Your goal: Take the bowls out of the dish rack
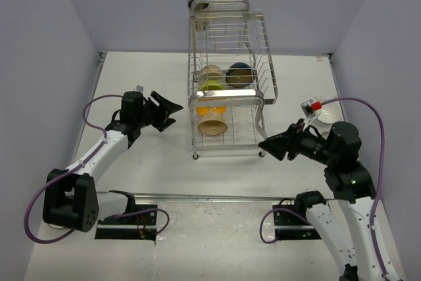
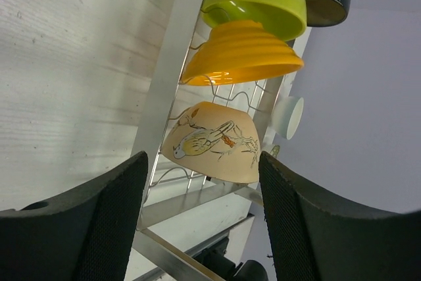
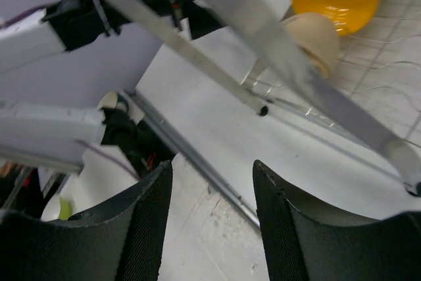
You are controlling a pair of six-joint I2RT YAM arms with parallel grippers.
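Sitting in one dish rack (image 1: 245, 99) — apparently five bowls (image 1: 212, 124).

Upright chrome dish rack (image 1: 227, 83), bowls (image 1: 212, 123) inside

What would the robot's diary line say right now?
left gripper: open, empty | right gripper: open, empty | bowls: in dish rack

One dish rack (image 1: 227, 100), five racked bowls (image 1: 212, 124), one white vessel (image 1: 320, 118), two hands: left hand (image 1: 171, 114), right hand (image 1: 267, 148).
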